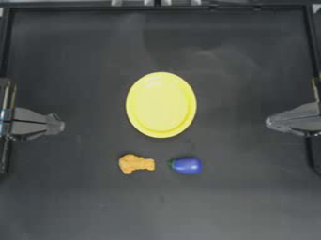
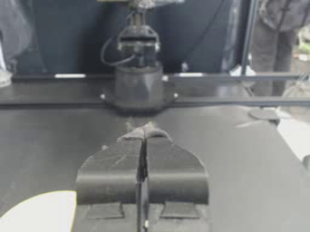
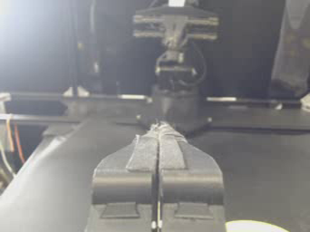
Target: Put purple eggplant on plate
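While both pincers, left [image 1: 59,125] and right [image 1: 270,123], wait pressed together at the tabletop edges, the purple eggplant [image 1: 186,165] may roll away, or the near orange nugget [image 1: 136,163] get grabbed instead.

Purple eggplant [image 1: 187,165] on table, near empty yellow plate [image 1: 161,104], seemingly apart.

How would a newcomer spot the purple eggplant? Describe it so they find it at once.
Start at the yellow plate in the middle of the dark table. Just below it in the top view lie two small pieces, apart from each other. The purple eggplant is the right one: smooth, glossy blue-purple, unlike the lumpy orange-tan nugget.
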